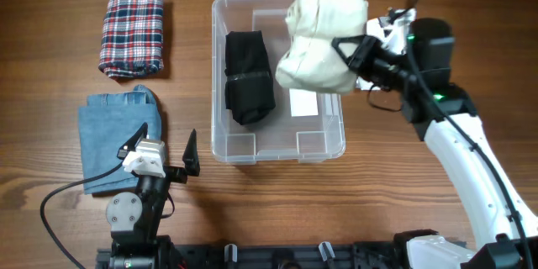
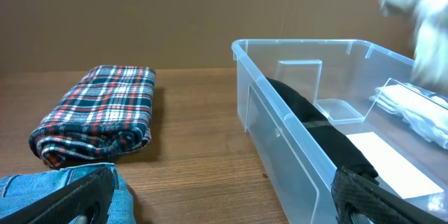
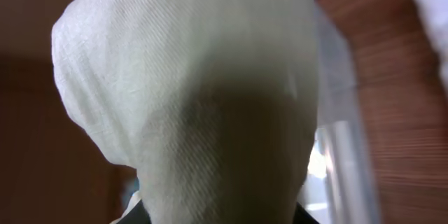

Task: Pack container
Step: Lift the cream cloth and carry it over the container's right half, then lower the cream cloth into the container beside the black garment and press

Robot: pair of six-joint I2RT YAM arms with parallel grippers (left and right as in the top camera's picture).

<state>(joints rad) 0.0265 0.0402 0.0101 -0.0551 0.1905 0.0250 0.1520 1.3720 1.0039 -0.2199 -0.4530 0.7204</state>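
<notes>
We see the clear rectangular plastic container (image 1: 277,154) at the middle of the counter (image 1: 378,189), open side up, its long axis running from far edge to near edge, with a folded black garment (image 1: 249,80) along its left wall. Our right arm (image 1: 471,160) reaches from the near right corner and bends left, the right gripper (image 1: 349,53) clenched on a cream-white bundled cloth (image 1: 319,38) over the container's far right corner. The left gripper (image 1: 166,136) rests spread wide near the near edge, beside a folded blue denim cloth (image 1: 105,147).

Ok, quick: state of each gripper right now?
Left gripper: open, holding nothing.
Right gripper: closed on the white cloth bundle, above the container.
</notes>
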